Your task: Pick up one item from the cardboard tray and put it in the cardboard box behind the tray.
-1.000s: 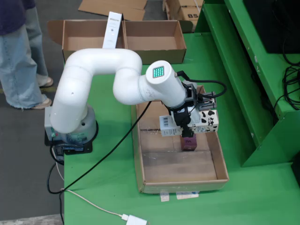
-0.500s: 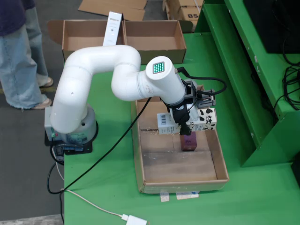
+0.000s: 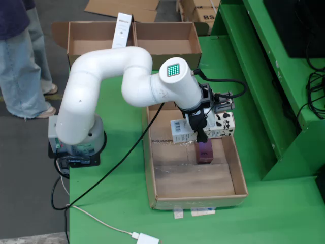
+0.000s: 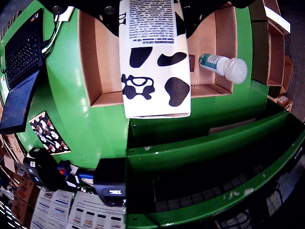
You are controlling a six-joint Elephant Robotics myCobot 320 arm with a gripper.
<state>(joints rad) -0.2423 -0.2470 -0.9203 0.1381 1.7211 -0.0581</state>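
Fingers of the gripper (image 3: 215, 113) squeeze a cow-spotted milk carton (image 3: 221, 125) and hold it up above the far right part of the cardboard tray (image 3: 150, 173). In the fixed view the carton lies on its side, long way left to right. Below it sit a purple box (image 3: 205, 152) and a white bottle (image 3: 181, 131). The wrist view shows the white bottle (image 4: 223, 66) standing upright. Everything rests on a green table (image 3: 119, 198). Farther back stands the cardboard box (image 3: 167, 36). A person (image 3: 20, 56) stands at far left.

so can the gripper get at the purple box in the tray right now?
Probably not: the gripper already holds the cow-print carton, which hangs over that end of the tray. The purple box itself lies uncovered below.
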